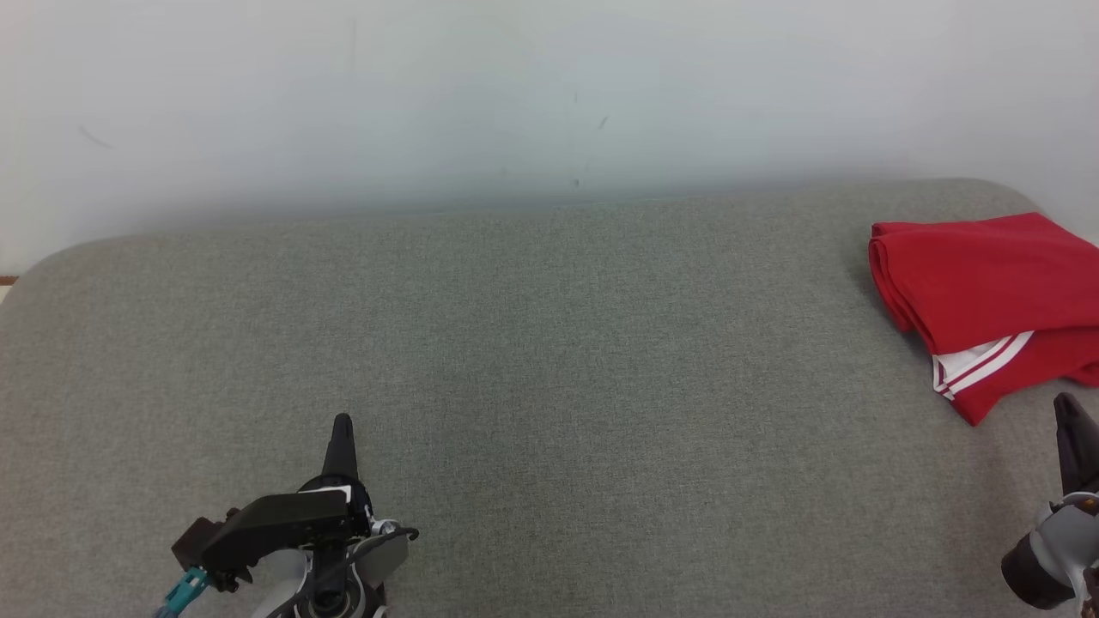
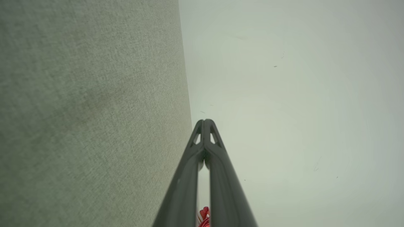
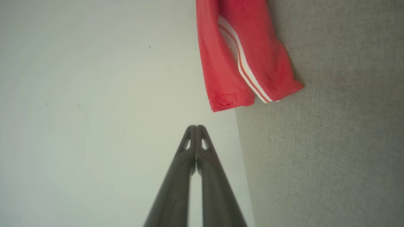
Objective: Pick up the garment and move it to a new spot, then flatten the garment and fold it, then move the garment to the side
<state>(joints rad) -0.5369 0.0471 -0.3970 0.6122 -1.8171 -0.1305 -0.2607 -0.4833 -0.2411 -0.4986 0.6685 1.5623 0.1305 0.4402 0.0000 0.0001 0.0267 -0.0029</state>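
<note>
At the near right of the grey surface [image 1: 549,360], the right gripper [image 1: 1067,403] was the one placed for the garment [image 1: 987,287].
Nearest, the left gripper [image 1: 341,422] sat at the near left, its fingers clenched together on nothing and pointing far, well apart from the garment across bare surface. The right gripper, also clenched and empty, pointed far at the white-striped hem, which lay just beyond its tips without touching them. Farther on, the red garment lay folded at the far right, its long axis seeming to run left to right, though the view's right edge cut it off. The pale wall [image 1: 515,103] stood behind. Any further shift would likely fall to the right arm, which would first have to release its jaws.
</note>
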